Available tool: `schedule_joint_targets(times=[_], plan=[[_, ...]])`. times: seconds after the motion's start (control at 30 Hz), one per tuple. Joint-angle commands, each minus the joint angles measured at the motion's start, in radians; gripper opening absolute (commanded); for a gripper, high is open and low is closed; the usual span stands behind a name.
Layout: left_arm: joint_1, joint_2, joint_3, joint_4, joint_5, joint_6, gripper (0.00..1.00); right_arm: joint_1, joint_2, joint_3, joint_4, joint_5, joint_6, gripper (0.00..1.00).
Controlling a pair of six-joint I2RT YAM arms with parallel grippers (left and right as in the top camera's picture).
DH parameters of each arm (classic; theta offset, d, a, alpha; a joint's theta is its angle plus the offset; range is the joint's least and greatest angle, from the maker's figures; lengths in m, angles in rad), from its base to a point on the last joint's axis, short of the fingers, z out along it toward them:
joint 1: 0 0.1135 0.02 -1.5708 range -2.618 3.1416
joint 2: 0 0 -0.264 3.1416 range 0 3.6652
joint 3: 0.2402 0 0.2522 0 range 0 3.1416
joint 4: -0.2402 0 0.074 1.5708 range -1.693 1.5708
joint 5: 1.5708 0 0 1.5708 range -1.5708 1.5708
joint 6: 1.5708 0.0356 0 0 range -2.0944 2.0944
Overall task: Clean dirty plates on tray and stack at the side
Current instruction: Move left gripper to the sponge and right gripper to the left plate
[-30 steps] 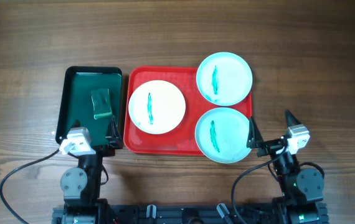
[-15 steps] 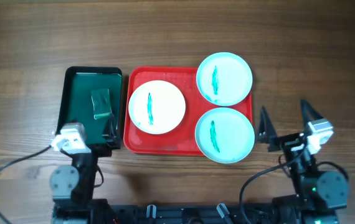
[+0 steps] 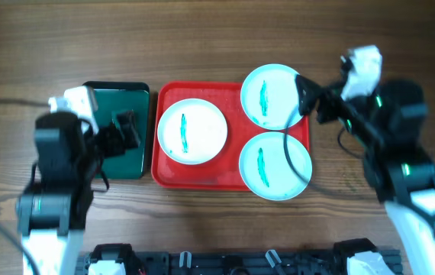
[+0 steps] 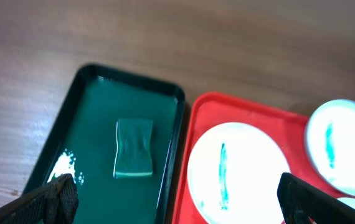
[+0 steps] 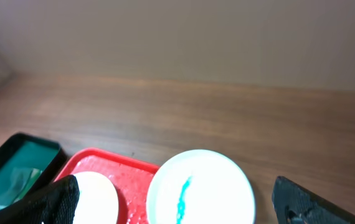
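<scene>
One red tray (image 3: 202,174), near rim overhung by near pale-blue plate (image 3: 275,165). One dark green tray (image 3: 126,95) just beside it, left part hidden overhead under left arm (image 3: 57,164). White plate (image 3: 192,131) on red tray's left. Far pale-blue plate (image 3: 274,96) at far right corner, edge overlapped by right gripper (image 5: 174,196), fingers spread wide, empty. Sponge (image 4: 133,148) in green tray, below left gripper (image 4: 176,198), likewise spread, empty.
</scene>
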Motion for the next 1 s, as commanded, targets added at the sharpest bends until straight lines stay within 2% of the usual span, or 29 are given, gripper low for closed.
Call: schedule_joint_targets(times=[0.0, 0.07, 0.13, 0.2, 0.3, 0.43, 0.53, 0.6, 0.7, 0.77, 0.9, 0.97], plan=[[0.008, 0.157, 0.038, -0.013, 0.019, -0.024, 1.00, 0.004, 0.178, 0.125, -0.090, -0.158, 0.013, 1.00], [0.008, 0.239, 0.037, -0.008, 0.039, -0.024, 1.00, 0.004, 0.258, 0.136, -0.100, -0.251, 0.015, 1.00], [0.008, 0.332, 0.037, -0.014, 0.108, -0.024, 1.00, 0.004, 0.330, 0.136, -0.094, -0.367, 0.094, 1.00], [0.008, 0.387, 0.037, -0.016, 0.128, -0.024, 1.00, 0.011, 0.368, 0.136, -0.099, -0.399, 0.034, 1.00], [0.008, 0.429, 0.037, -0.014, 0.143, -0.021, 1.00, 0.065, 0.370, 0.144, -0.160, -0.208, 0.077, 1.00], [0.036, 0.444, 0.061, -0.040, 0.017, -0.107, 1.00, 0.179, 0.382, 0.214, -0.257, -0.004, 0.155, 0.96], [0.080, 0.448, 0.110, -0.097, 0.015, -0.134, 1.00, 0.241, 0.421, 0.271, -0.293, 0.072, 0.202, 0.83], [0.112, 0.448, 0.134, -0.120, 0.015, -0.137, 0.99, 0.277, 0.479, 0.302, -0.294, 0.085, 0.246, 0.72], [0.137, 0.448, 0.134, -0.116, 0.014, -0.137, 0.98, 0.306, 0.558, 0.302, -0.286, 0.065, 0.296, 0.62], [0.138, 0.448, 0.134, -0.100, 0.014, -0.137, 0.90, 0.332, 0.623, 0.302, -0.278, 0.039, 0.303, 0.46], [0.138, 0.447, 0.134, -0.072, 0.015, -0.139, 0.85, 0.361, 0.748, 0.302, -0.235, 0.039, 0.351, 0.35], [0.138, 0.447, 0.134, -0.073, 0.016, -0.175, 0.86, 0.361, 0.794, 0.302, -0.225, 0.035, 0.364, 0.30]])
